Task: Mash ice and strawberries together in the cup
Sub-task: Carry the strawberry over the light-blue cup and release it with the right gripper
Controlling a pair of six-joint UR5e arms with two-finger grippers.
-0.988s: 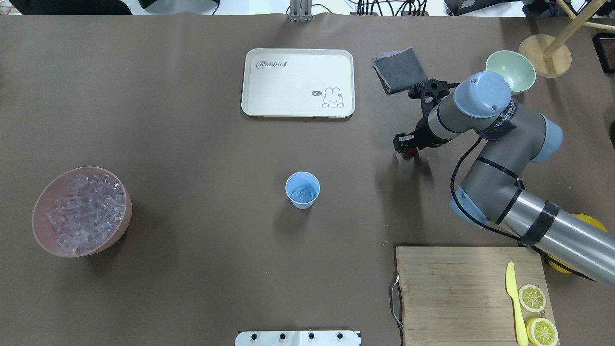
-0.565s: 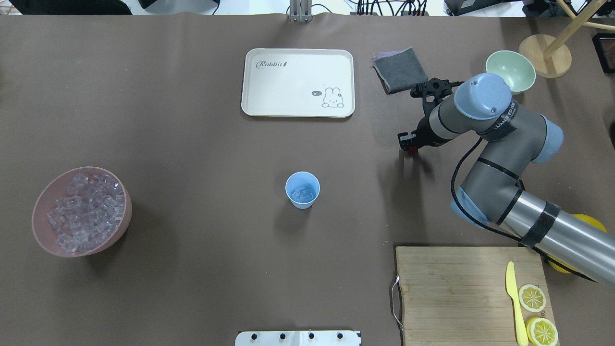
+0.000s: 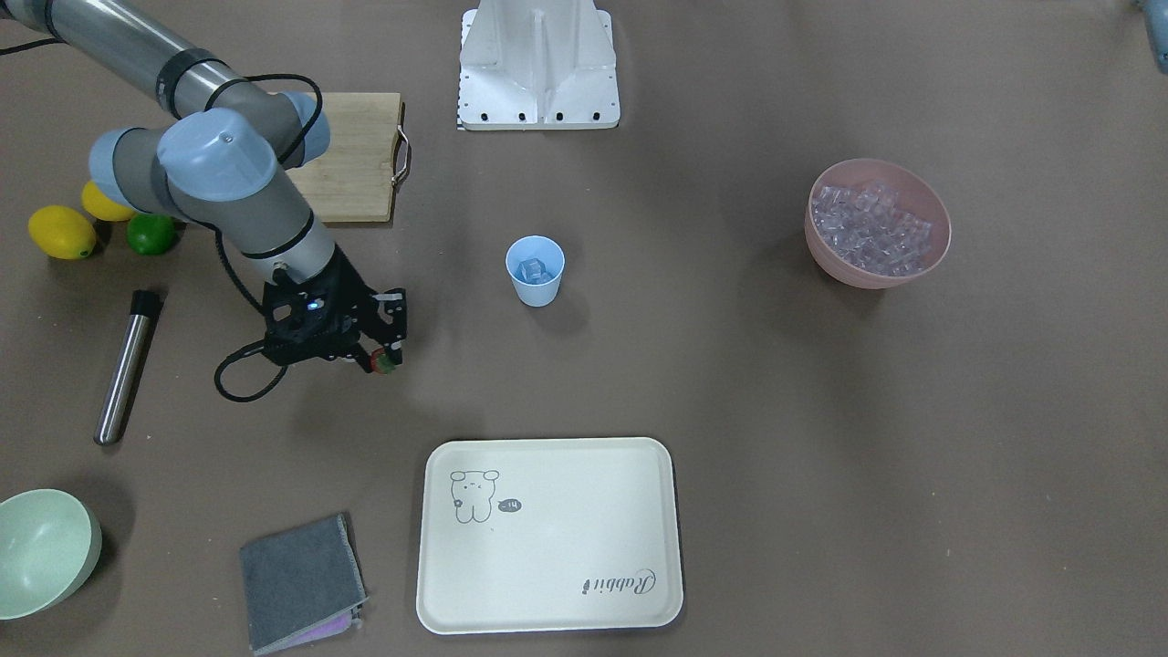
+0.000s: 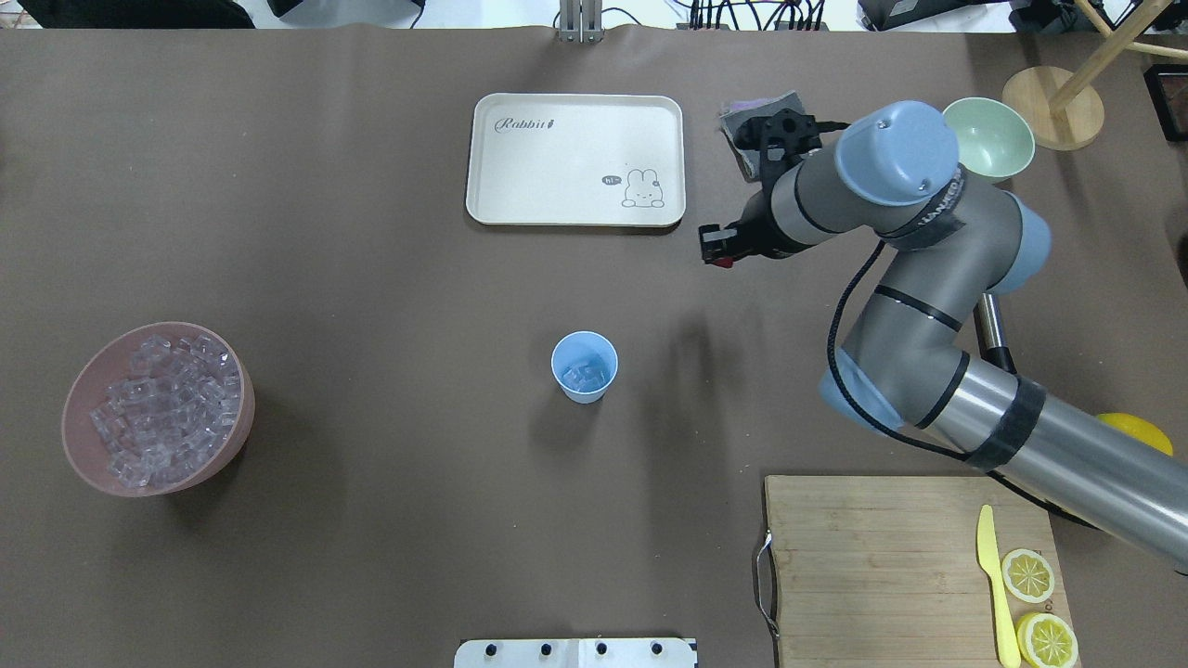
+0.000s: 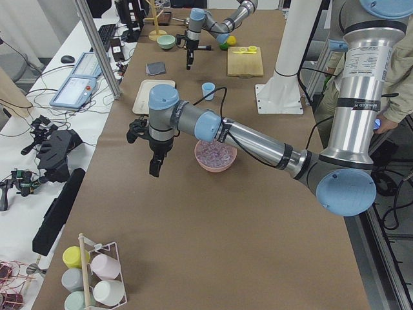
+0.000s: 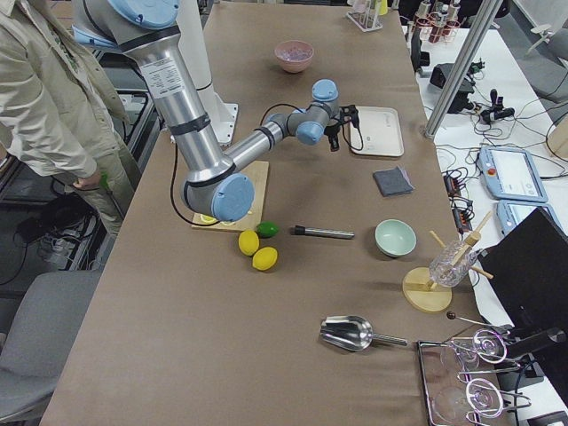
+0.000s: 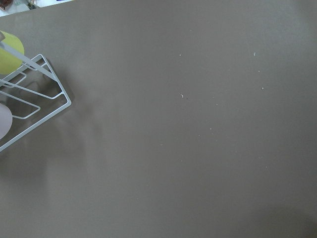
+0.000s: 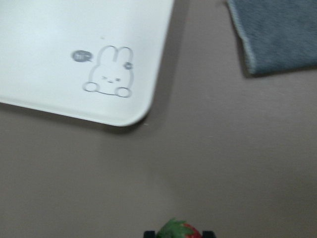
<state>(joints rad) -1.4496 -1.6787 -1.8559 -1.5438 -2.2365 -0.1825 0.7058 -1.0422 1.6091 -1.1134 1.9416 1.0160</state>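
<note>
Right gripper (image 4: 716, 250) shifted trayward, pinching strawberry (image 8: 178, 231) (half hidden).

The cup (image 4: 584, 366) stands before the tray (image 4: 557, 172), with the bowl (image 4: 225, 453) well apart leftward.

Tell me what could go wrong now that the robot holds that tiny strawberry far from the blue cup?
1. The right gripper pinches the strawberry only at its fingertips, well away from the cup. The berry might slip out and land on the table.
2. The cup is small and stands loose with ice inside. A bump from the gripper could tip it and spill the ice, or the berry could miss its narrow mouth.
</note>
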